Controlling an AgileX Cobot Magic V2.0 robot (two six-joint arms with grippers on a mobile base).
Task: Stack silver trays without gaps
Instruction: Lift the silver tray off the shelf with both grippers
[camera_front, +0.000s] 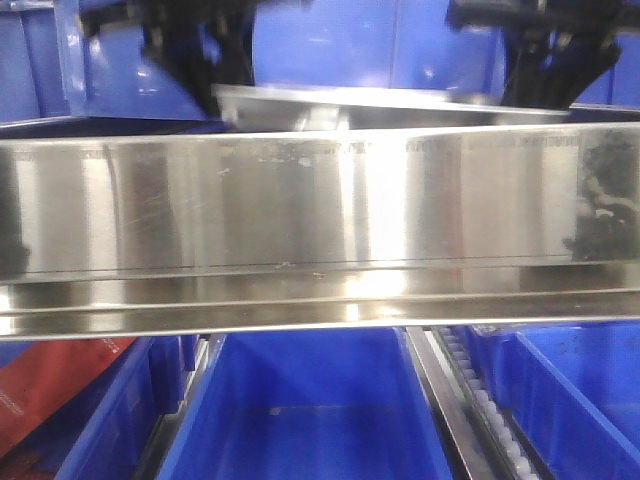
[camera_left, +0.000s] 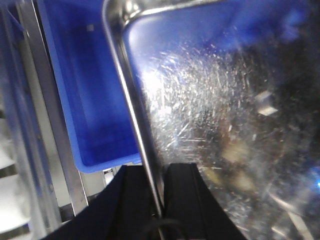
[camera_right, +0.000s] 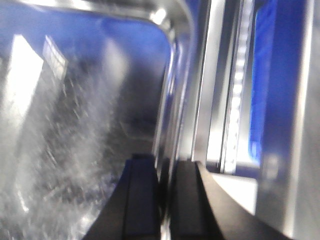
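Silver tray (camera_front: 380, 110) level, long axis left-right

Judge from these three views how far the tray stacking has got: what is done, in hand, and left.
Done: both grips are made; the left gripper pinches one rim of a silver tray, the right gripper the opposite rim. In hand: the tray seems held above a blue bin, behind the steel rail. Left: nesting it into another tray; no second tray shows here.

Behind steel rail (camera_front: 320, 210): silver tray (camera_front: 390, 108); below, blue bins (camera_front: 310, 420).
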